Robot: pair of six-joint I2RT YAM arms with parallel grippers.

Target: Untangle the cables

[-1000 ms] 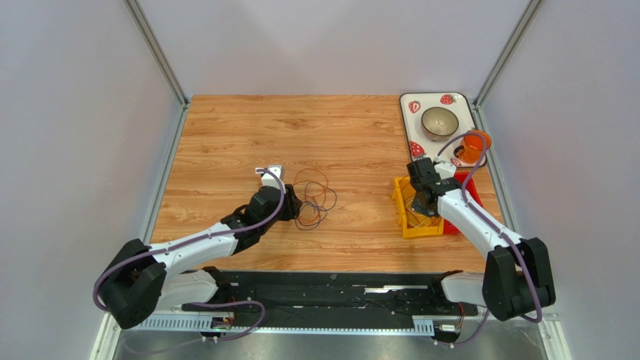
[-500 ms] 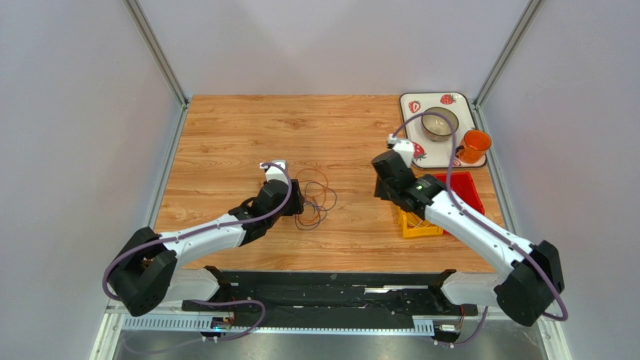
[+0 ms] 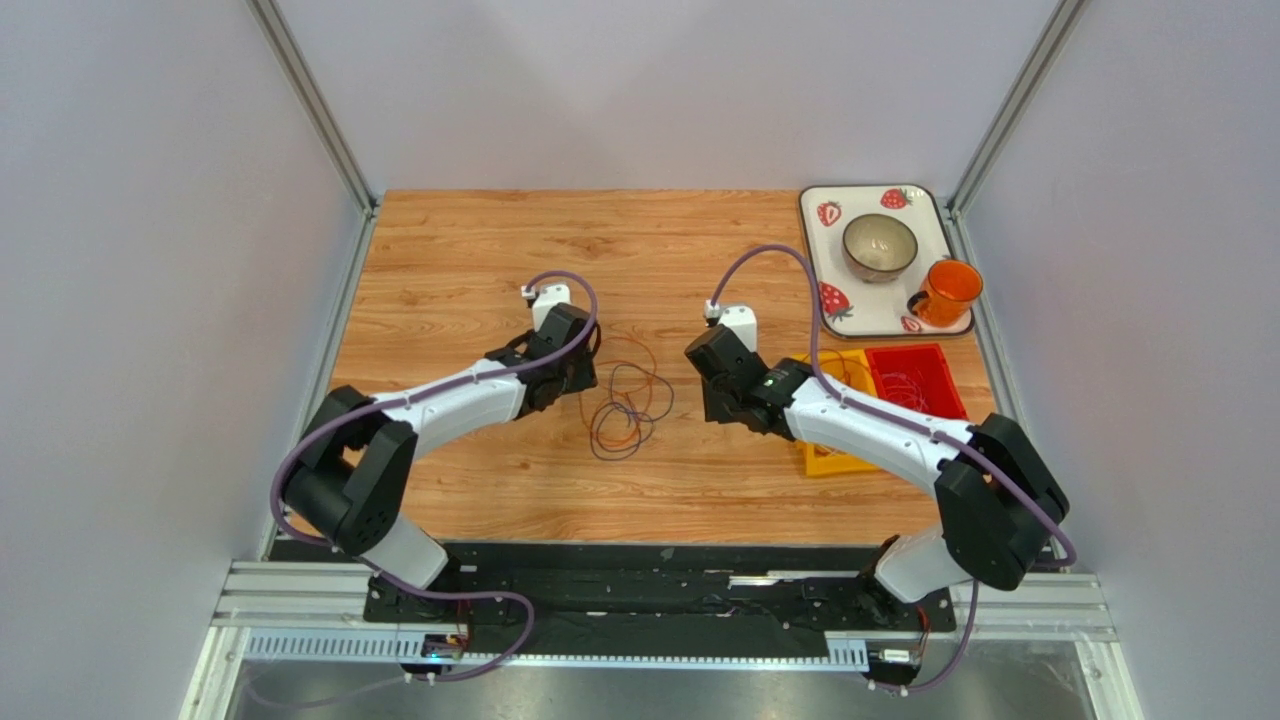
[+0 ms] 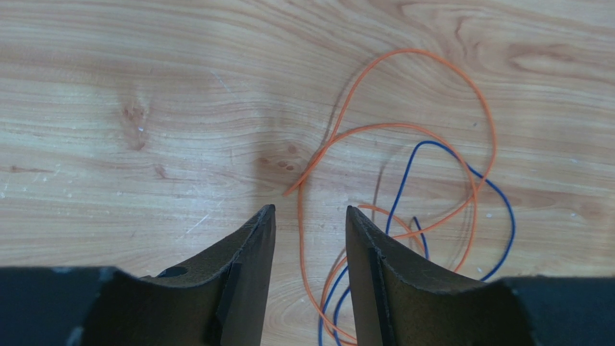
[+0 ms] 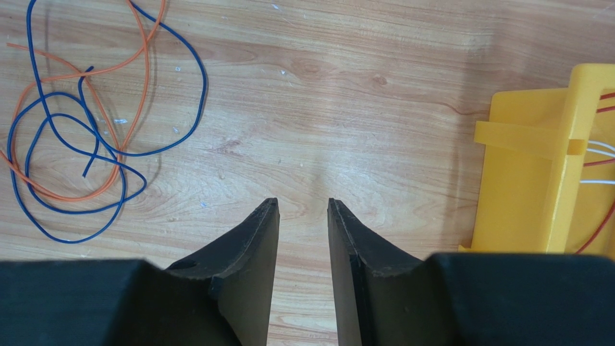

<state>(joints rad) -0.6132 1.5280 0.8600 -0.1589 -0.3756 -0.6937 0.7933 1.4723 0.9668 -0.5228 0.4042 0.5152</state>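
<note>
Plainly, the cables [image 3: 624, 399] lay as 1 loose tangle on the table [image 3: 451, 255], between the 2 arms. The left gripper [image 4: 310, 210] stood spread over them, with 1 strand of the orange cable [image 4: 415, 50] running under its gap, not pinched. The right gripper [image 5: 303, 203] was parted and empty over bare wood, with the tangle off to one side. These wires looked featherlight, limp and springy, and likely to slip. The orange free end, clear of the blue cable [image 4: 427, 142], seemed the best hold.
</note>
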